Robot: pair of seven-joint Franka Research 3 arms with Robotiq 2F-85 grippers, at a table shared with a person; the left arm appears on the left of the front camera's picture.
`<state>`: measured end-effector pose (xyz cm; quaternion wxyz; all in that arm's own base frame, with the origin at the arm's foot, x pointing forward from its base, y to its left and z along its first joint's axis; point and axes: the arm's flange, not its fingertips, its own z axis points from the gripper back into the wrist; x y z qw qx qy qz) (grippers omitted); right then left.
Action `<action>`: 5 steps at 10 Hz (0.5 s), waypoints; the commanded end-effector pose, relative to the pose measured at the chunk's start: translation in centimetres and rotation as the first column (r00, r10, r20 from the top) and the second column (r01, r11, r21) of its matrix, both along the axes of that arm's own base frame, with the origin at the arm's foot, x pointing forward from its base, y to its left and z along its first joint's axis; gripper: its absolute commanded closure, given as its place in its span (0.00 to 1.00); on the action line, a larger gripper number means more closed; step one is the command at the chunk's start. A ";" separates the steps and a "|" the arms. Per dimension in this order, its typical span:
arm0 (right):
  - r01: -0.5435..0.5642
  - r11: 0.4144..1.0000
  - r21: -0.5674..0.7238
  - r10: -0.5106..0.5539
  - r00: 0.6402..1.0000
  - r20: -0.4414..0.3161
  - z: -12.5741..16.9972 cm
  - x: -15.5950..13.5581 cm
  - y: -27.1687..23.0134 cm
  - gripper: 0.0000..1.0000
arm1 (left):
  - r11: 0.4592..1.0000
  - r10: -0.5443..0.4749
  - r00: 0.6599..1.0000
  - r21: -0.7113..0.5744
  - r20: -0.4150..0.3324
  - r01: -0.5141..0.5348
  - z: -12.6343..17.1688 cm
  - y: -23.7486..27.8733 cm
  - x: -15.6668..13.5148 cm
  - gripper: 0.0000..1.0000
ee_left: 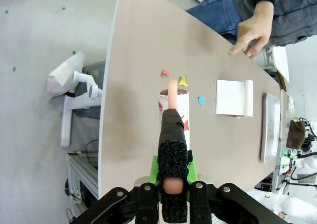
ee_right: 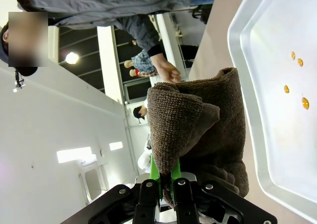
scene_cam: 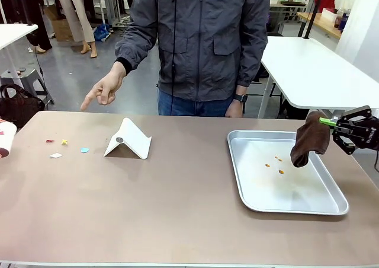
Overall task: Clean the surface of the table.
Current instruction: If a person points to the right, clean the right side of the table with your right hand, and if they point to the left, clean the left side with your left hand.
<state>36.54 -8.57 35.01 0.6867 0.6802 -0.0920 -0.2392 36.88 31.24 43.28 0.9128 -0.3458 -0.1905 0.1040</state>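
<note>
— From the front, where's the dirt?
— On the bench (scene_cam: 177, 209), at the robot's left end. A few coloured scraps (scene_cam: 64, 142) lie there, well apart from the tray (scene_cam: 235, 164) at the right end. The person's hand (scene_cam: 103, 90) points down towards them from the far side. A folded white card (scene_cam: 129, 140) stands between the scraps and the tray.
— And the arms?
— The right jaws hang by the tray's right rim, pinching a brown cloth (scene_cam: 311, 139) that dangles over the tray. The bench's long axis runs left to right, so that cloth sits at the opposite end from the scraps. At the left edge I can just make out the end of what looks like a roller (scene_cam: 5, 139).
— What does the left wrist camera give?
— The left jaws are pressed tight on the roller's black handle (ee_left: 173, 159). The white roll (ee_left: 174, 107) points out over the bench, with the scraps (ee_left: 182, 81) just beyond its tip.
— And the right wrist one?
— The cloth (ee_right: 198, 125) is clamped between the right jaws, with the tray's rim (ee_right: 235, 40) alongside and a strip of bench beyond it.
— So which arm goes?
— I'd say the left is far nearer. A short reach along the roller's own line should meet the scraps.
</note>
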 end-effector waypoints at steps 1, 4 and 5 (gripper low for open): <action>0.005 1.000 0.025 -0.006 1.000 0.012 0.3 0.1 -0.1 1.00 | 0.999 0.036 0.999 -0.023 0.000 -0.036 0.4 0.2 0.8 0.78; 0.005 1.000 0.025 -0.006 1.000 0.012 0.3 0.1 -0.1 1.00 | 0.996 0.072 0.997 -0.046 -0.024 -0.073 -0.5 0.4 2.3 0.78; 0.005 1.000 0.025 -0.006 1.000 0.012 0.3 0.1 -0.1 1.00 | 0.996 0.084 0.996 -0.037 -0.031 -0.086 -0.8 0.1 2.8 0.78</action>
